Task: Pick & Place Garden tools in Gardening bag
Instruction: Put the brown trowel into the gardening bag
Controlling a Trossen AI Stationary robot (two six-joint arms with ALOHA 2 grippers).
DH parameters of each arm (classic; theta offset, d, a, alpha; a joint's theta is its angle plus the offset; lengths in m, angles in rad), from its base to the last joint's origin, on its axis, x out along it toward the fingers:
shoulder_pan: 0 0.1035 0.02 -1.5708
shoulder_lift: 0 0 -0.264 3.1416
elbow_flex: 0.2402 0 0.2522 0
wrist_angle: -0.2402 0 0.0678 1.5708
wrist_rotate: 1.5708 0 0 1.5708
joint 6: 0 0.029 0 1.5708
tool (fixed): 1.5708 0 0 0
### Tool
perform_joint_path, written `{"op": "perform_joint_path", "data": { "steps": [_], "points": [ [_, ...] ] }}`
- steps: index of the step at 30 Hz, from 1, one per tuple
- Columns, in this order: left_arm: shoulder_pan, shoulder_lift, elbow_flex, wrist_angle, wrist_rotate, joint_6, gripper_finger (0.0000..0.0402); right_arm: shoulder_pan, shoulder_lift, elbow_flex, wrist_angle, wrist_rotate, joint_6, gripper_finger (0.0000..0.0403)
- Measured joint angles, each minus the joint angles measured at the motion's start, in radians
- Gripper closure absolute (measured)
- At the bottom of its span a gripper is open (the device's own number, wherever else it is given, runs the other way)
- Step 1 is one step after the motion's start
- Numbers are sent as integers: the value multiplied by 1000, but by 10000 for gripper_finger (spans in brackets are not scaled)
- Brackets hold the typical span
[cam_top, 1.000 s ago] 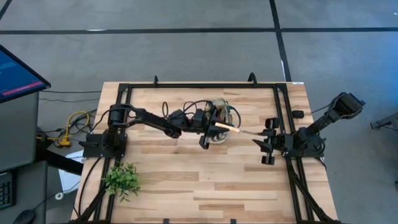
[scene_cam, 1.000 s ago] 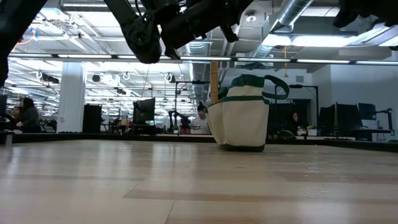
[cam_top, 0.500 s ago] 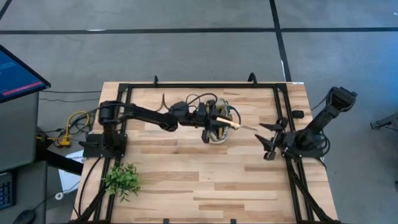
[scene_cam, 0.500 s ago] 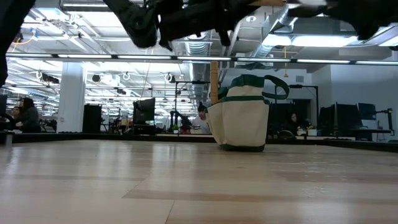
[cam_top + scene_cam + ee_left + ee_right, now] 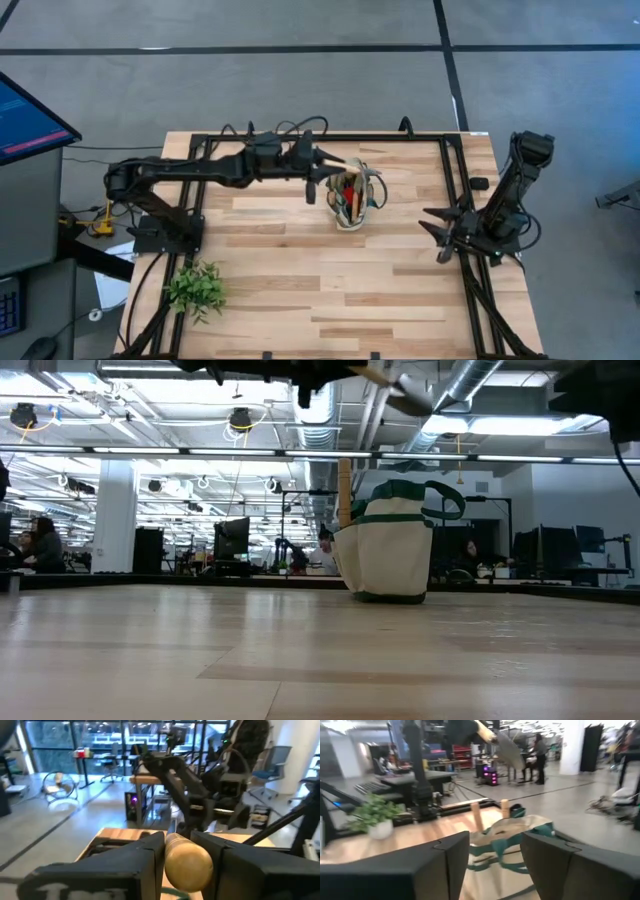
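1. One wooden bench (image 5: 330,290) carries everything; it is the largest thing and rigid.
2. One gardening bag (image 5: 352,197) stands upright near the bench's middle, toward the far side. It is soft fabric with looped green handles, so it probably sags or slides if pushed. Its open mouth faces up.
3. Two robot arms. The left tool (image 5: 322,159) hovers high, just left of the bag and beyond its rim, clamped on the wooden handle of a trowel (image 5: 392,384). The left wrist view shows the round handle end (image 5: 186,864) pinched between both fingers. The right tool (image 5: 441,229) waits well to the right of the bag, fingers apart, holding nothing.
4. One leafy plant (image 5: 196,288) sits at the near left. It is not a tool.
5. Garden tools: one held trowel, stiff and likely light, with a smooth handle that may slip; the handle is the sensible grip. Inside the bag (image 5: 512,837), at least two wooden handles and a red tool show; an exact count is unclear.
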State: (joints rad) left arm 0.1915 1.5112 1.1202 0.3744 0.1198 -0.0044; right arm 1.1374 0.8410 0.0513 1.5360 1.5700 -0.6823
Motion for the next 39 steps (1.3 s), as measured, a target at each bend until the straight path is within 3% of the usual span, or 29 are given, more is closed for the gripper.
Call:
{"op": "perform_joint_path", "data": {
  "steps": [11, 17, 21, 24, 29, 34, 39],
  "points": [
    [16, -3, 0, -18, 0, -10, 343, 80, -4, 1, -10, 1, 62, 307],
    [16, -2, 0, -17, 1, -29, 343, 101, -7, 0, -10, -4, -97, 390],
    [16, -2, 0, -16, 1, -30, 343, 120, -53, -24, -3, -29, -88, 391],
    [15, -2, 0, -15, 0, -30, 343, 58, -74, -44, -24, -160, 2, 390],
    [4, 1, 0, -8, 1, -36, 343, -62, -76, -44, -164, -542, 29, 401],
    [-3, 13, 2, 0, 9, -56, 343, -170, -88, -44, -186, -590, 24, 402],
    [-21, 74, 48, -10, 10, -56, 343, -273, -134, -45, -334, -755, 78, 402]
  ]
}}
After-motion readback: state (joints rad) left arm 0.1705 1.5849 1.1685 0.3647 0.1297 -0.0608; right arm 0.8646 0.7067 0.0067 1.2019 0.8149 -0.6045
